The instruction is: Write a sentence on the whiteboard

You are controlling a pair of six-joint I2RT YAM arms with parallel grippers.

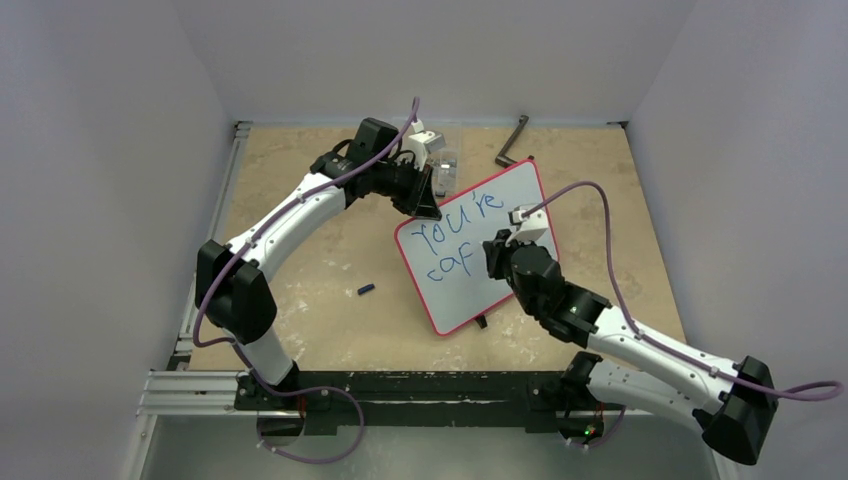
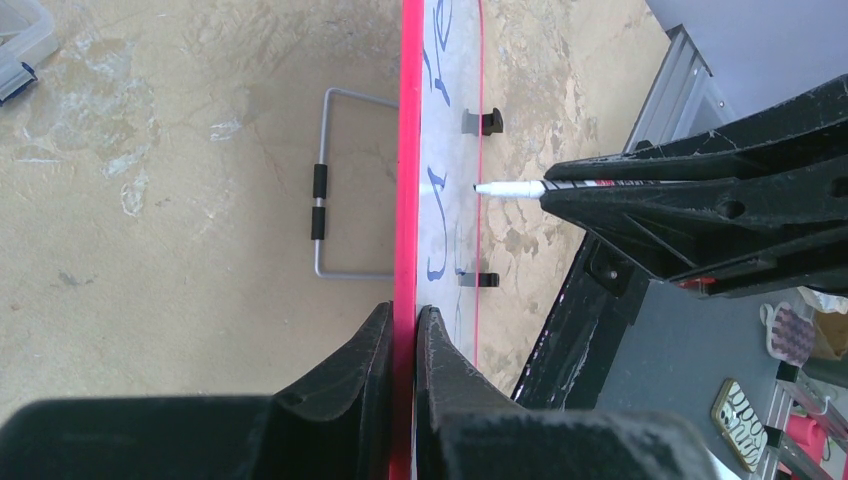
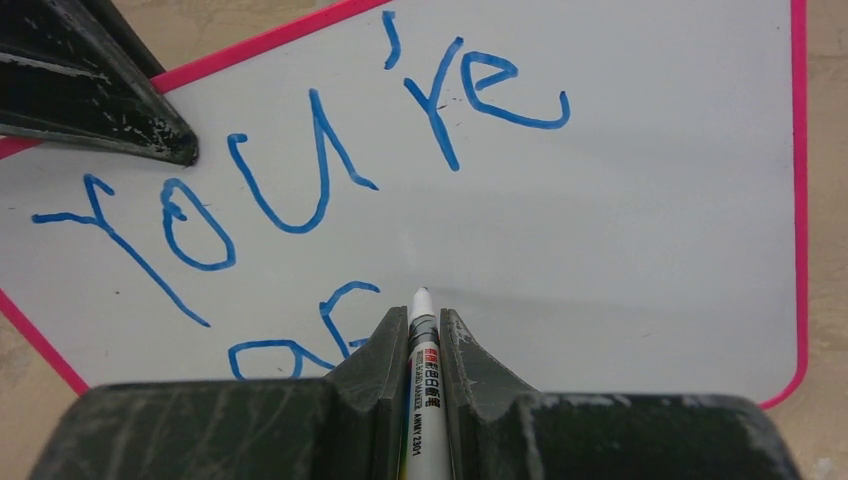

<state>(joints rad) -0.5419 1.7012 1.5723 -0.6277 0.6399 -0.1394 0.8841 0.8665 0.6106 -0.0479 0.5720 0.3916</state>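
Red-framed whiteboard (image 1: 525, 195) stood on the worktop (image 1: 340, 270); left gripper (image 2: 405, 310) clamped its far edge; right gripper (image 3: 421, 315) pinched a marker (image 3: 424, 380) beside the sentence (image 3: 318, 150), bare board open to the right.

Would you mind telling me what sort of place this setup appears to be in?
Probably a robotics lab test cell: the left arm and right arm are bolted to an aluminium rail at the edge of a beige tabletop, boxed in by plain white panels on three sides.
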